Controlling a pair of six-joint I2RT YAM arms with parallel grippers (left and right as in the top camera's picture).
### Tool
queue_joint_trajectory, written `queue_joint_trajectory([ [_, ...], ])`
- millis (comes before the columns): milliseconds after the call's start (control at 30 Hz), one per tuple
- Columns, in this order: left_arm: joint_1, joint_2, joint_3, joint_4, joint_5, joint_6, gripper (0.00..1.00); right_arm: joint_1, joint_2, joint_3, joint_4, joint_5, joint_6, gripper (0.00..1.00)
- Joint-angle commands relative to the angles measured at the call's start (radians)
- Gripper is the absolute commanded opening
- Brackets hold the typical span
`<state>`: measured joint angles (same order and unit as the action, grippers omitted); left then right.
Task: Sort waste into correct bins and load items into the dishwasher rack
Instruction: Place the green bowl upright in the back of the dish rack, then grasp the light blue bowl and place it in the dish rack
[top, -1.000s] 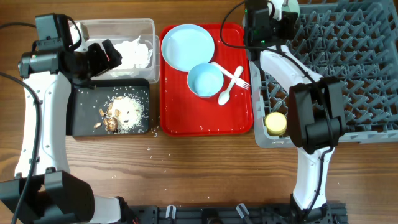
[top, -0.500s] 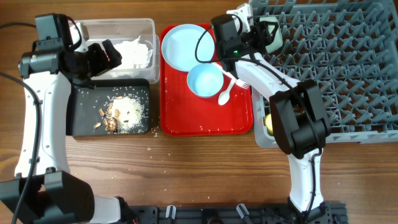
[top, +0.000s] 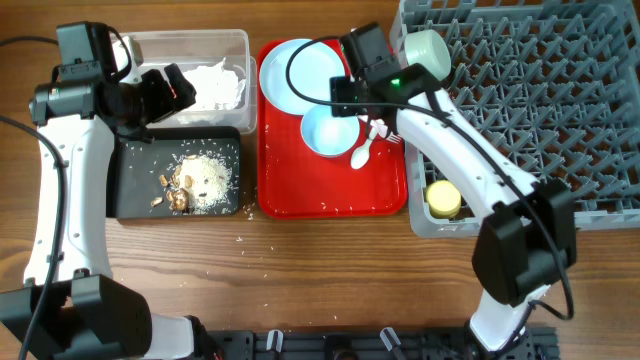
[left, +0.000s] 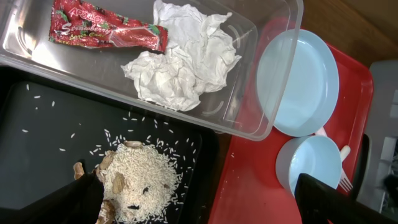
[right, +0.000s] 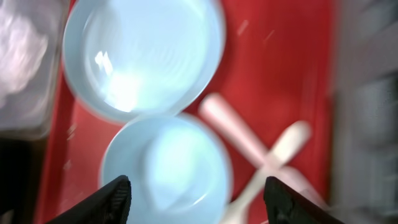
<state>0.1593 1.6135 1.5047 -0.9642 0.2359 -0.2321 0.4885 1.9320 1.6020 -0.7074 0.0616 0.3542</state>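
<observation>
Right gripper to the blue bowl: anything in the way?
Nothing visible. The right gripper hangs open above the blue bowl on the red tray. The spoon and fork lie beside the bowl, toward the rack, not over it.

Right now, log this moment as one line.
right gripper: open over blue bowl | left gripper: open, empty | rack: green bowl, yellow cup | red tray: plate, fork, spoon

Plate (top: 295, 72): showing one.
Bowls: showing two, blue bowl (top: 329, 131) and green bowl (top: 425, 48).
Cup (top: 443, 198): showing one.
Fork (top: 390, 135): showing one.
Spoon (top: 360, 154): showing one.
Bins: showing two, tub (top: 236, 45) and black tray (top: 135, 180).
Red tray (top: 330, 196): showing one.
Rack (top: 560, 120): showing one.
Wrapper (left: 106, 31): showing one.
Tissue (left: 180, 62): showing one.
Scrap heap (left: 140, 180): showing one.
</observation>
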Motion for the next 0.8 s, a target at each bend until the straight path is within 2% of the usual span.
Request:
queue_joint_trajectory([
  [0,0.002,-0.014,0.003,0.002,0.001,0.012,1.00,0.002,0.092,-0.072,-0.023,-0.239,0.182,0.61],
  [33,0.002,-0.014,0.003,0.002,0.001,0.012,1.00,0.002,0.099,-0.080,-0.038,-0.240,0.204,0.53],
  [300,0.002,-0.014,0.003,0.002,0.001,0.012,1.00,0.002,0.101,-0.114,-0.057,-0.189,0.245,0.43],
  [433,0.002,-0.014,0.003,0.002,0.001,0.012,1.00,0.002,0.019,-0.076,-0.078,-0.189,0.221,0.45],
  [533,0.002,-0.014,0.003,0.002,0.001,0.012,1.00,0.001,-0.060,-0.076,-0.151,-0.050,0.258,0.50],
  [667,0.002,-0.014,0.003,0.002,0.001,0.012,1.00,0.001,-0.028,-0.116,-0.174,0.014,0.266,0.50],
  [767,0.002,-0.014,0.003,0.002,0.001,0.012,1.00,-0.001,0.055,-0.138,-0.158,0.025,0.281,0.47],
])
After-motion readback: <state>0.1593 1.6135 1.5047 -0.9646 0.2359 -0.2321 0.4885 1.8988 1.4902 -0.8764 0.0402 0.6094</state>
